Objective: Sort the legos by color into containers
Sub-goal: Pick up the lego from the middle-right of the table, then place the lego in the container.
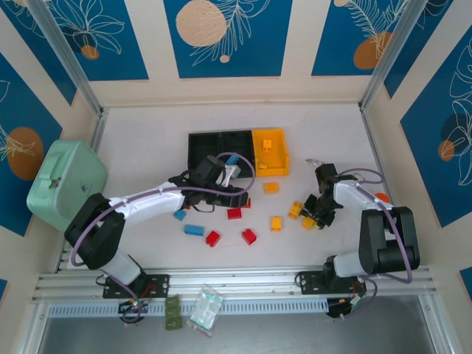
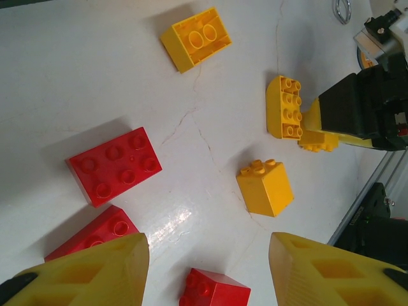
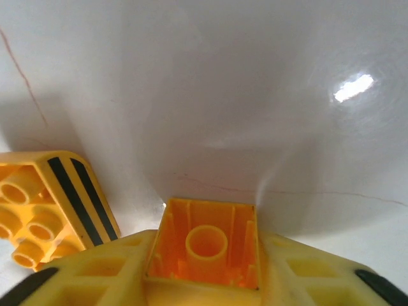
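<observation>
We see our right tool clamped on a yellow-orange brick over the bench; our left tool hangs partly open, holding nothing.

Bright, even light from overhead on the white table, crisp throughout the top view. Soft grey shadows thrown up and left of the red brick in the left wrist view, with a white smear of glare on the tabletop just below and right of it. Another hot spot at upper right in the right wrist view. Orange brick hard against the lens, soft and slightly out of focus, with broad dim shadow behind.
</observation>
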### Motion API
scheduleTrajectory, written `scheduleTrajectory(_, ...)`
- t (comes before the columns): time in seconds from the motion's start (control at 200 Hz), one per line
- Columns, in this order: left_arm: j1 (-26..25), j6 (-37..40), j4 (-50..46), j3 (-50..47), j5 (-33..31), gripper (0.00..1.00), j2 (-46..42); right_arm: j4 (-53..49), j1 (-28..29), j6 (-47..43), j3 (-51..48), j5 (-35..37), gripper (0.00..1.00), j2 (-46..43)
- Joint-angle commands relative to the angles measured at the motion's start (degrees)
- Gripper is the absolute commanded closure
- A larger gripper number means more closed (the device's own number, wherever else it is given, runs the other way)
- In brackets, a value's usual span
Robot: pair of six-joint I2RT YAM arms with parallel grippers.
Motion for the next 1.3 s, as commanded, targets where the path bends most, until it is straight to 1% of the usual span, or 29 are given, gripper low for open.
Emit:
scheduleTrajectory(0.0, -0.69, 0.15, 0.03, 1.29, -0.21, 0.47, -0.16, -1.46, 0.23, 0.23, 1.35, -0.35, 0.63, -1.46)
scheduleTrajectory(0.065, -0.71, 0.37, 0.01, 1.40, 0.01, 0.48, -0.33, -2.79, 0.36, -0.04, 2.97, -0.29, 0.67, -3.04)
scheduleTrajectory(0.175, -0.70, 0.74, 0.89, 1.30, 0.95, 0.48, -0.66, -5.19, 1.42, -0.43, 6.68, 0.06, 0.72, -5.19)
scheduleTrajectory(0.29, -0.71, 0.94, 1.21, 1.16, 0.96, 0.47, -1.21, -5.68, 3.03, -0.60, 11.36, -0.50, 0.73, -5.74)
scheduleTrajectory(0.385, -0.71, 1.09, 1.42, 1.11, 0.75, 0.48, -1.57, -4.69, 4.80, -0.93, 16.58, -0.53, 0.73, -3.43)
scheduleTrajectory(0.49, -0.71, 1.04, 0.99, 1.03, -0.08, 0.47, -2.23, -3.40, 6.59, -1.58, 24.01, -1.26, 0.73, 2.37)
scheduleTrajectory(0.635, -0.64, 0.97, -1.57, 0.52, -3.05, 0.47, -4.00, -2.12, 9.74, -2.91, 35.97, -1.20, 0.73, 12.34)
scheduleTrajectory(0.78, -0.57, 0.78, -2.88, -0.97, -5.33, 0.47, -6.20, -3.94, 11.43, -4.78, 48.54, -0.54, 0.73, 22.84)
scheduleTrajectory(0.925, -0.50, 0.28, -3.38, -2.21, -6.58, 0.47, -7.90, -6.15, 12.26, -5.81, 58.32, -0.17, 0.72, 32.21)
scheduleTrajectory(1.076, -0.57, 0.56, -4.16, -2.40, -7.32, 0.47, -8.53, -7.96, 12.90, -6.27, 64.91, 0.37, 0.70, 39.19)
scheduleTrajectory(1.296, -0.57, 0.72, -4.82, -2.38, -7.68, 0.47, -8.70, -8.68, 13.05, -5.13, 68.76, -0.18, 0.67, 45.02)
